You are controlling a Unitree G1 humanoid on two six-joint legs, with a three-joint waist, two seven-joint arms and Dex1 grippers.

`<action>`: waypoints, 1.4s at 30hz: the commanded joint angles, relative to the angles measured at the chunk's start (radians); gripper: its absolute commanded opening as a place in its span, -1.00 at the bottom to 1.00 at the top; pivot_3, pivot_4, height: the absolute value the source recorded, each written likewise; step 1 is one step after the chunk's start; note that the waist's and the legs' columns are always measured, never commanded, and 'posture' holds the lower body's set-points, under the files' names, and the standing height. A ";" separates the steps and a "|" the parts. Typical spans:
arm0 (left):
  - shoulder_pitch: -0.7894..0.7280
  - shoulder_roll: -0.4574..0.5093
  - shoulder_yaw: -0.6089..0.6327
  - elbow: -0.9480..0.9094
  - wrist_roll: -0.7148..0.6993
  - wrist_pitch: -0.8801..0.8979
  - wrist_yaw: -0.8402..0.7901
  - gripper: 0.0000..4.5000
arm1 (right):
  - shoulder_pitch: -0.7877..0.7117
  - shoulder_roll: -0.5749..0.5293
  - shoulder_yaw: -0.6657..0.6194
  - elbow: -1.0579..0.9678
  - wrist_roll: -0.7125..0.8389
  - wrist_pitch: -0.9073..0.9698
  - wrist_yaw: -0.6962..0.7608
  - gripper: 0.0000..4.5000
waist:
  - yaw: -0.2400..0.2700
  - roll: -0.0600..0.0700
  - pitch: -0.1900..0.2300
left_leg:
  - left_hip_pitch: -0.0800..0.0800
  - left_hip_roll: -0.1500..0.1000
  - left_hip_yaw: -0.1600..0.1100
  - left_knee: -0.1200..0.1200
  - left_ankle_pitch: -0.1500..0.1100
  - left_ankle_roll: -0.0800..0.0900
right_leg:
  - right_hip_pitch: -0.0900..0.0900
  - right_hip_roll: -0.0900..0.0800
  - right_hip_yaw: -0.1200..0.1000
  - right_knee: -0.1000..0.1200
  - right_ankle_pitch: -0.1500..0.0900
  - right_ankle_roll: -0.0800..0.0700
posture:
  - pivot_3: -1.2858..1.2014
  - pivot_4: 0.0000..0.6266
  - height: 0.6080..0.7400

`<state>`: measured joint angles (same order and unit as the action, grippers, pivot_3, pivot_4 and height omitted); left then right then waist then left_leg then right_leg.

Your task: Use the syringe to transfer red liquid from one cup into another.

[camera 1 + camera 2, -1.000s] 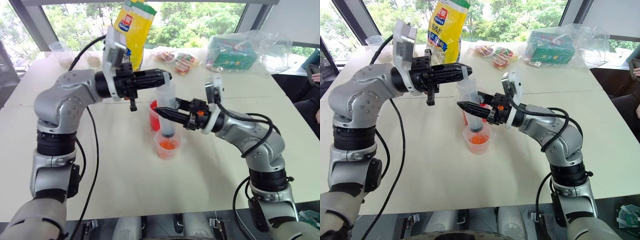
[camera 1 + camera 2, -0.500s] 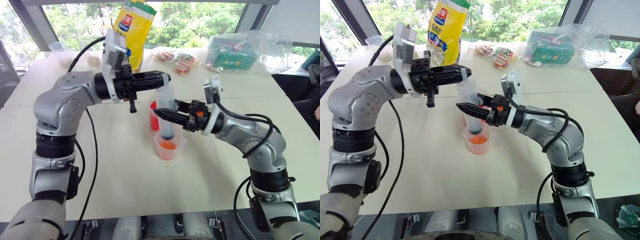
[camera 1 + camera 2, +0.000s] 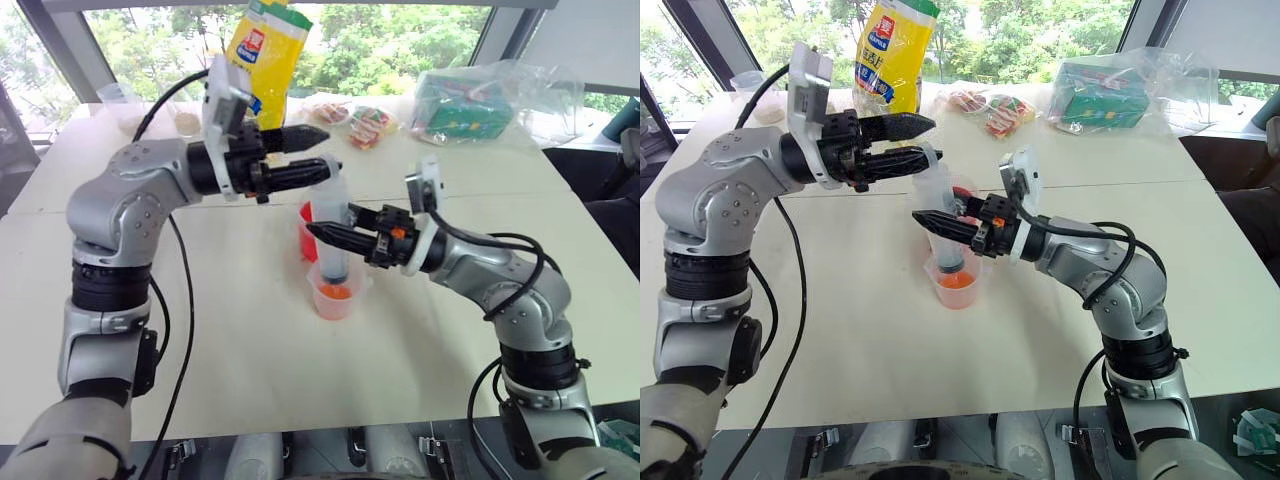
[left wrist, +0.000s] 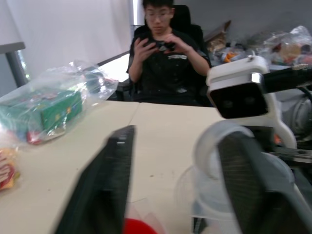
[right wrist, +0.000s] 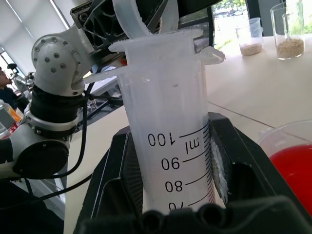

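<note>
- Right end effector (image 3: 322, 232): black fingers clamped on the barrel of the large clear plastic syringe with printed scale marks (image 3: 333, 225), holding it upright.
- Syringe tip points down into the shorter clear plastic cup with flared rim (image 3: 335, 293), which has a little bright red-orange liquid (image 3: 337, 292) at its bottom.
- Left end effector (image 3: 318, 157): fingers spread wide, gripping nothing, level at the syringe's top; one finger sits just above the plunger end, the other beside it.
- Taller clear plastic cup with a red-looking wall (image 3: 308, 228) stands just behind the syringe and the short cup, on the beige counter (image 3: 250, 340).
- Further back on the counter: yellow snack bag (image 3: 267, 55), green box in a clear plastic bag (image 3: 470, 105), small snack packets (image 3: 355, 120).
- Two clear cups of beige powder (image 5: 278, 29) stand at the counter's far left corner.
- Person in black (image 4: 168, 58) sits past the counter's edge.
</note>
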<state>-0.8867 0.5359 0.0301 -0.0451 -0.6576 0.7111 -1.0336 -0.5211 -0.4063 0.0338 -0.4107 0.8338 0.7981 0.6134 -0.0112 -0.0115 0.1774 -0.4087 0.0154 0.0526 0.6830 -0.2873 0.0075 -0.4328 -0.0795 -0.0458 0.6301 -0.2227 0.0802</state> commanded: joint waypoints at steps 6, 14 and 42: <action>-0.028 0.081 0.072 0.072 -0.021 0.007 -0.041 0.88 | -0.004 0.020 -0.049 -0.051 -0.012 -0.099 0.011 -0.35 | -0.004 0.000 0.000 | 0.000 0.000 0.000 0.000 0.000 0.000 | 0.000 0.000 0.000 0.000 0.000 0.000 | 0.03 -0.52 1.00; 0.034 0.149 0.137 0.048 -0.058 0.050 -0.029 0.88 | -0.031 0.011 -0.094 -0.014 -0.007 -0.113 0.003 -0.35 | 0.000 0.000 0.000 | 0.000 0.000 0.000 0.000 0.000 0.000 | 0.000 0.000 0.000 0.000 0.000 0.000 | 0.03 -0.52 1.00; 0.276 0.163 0.016 -0.174 0.019 -0.003 0.000 0.88 | -0.240 -0.085 -0.224 0.522 -0.084 0.667 -0.535 -0.35 | -0.002 0.000 0.000 | -0.001 0.000 0.002 -0.001 0.000 0.001 | -0.001 0.000 0.002 -0.001 0.000 -0.001 | 0.03 -0.52 1.00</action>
<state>-0.6163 0.6879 0.0484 -0.1799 -0.6395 0.7122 -1.0383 -0.7434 -0.4954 -0.2005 0.0949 0.7740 1.4440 0.0697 -0.0137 -0.0115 0.1775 -0.4096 0.0154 0.0549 0.6817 -0.2877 0.0083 -0.4343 -0.0799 -0.0436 0.6292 -0.2227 0.0797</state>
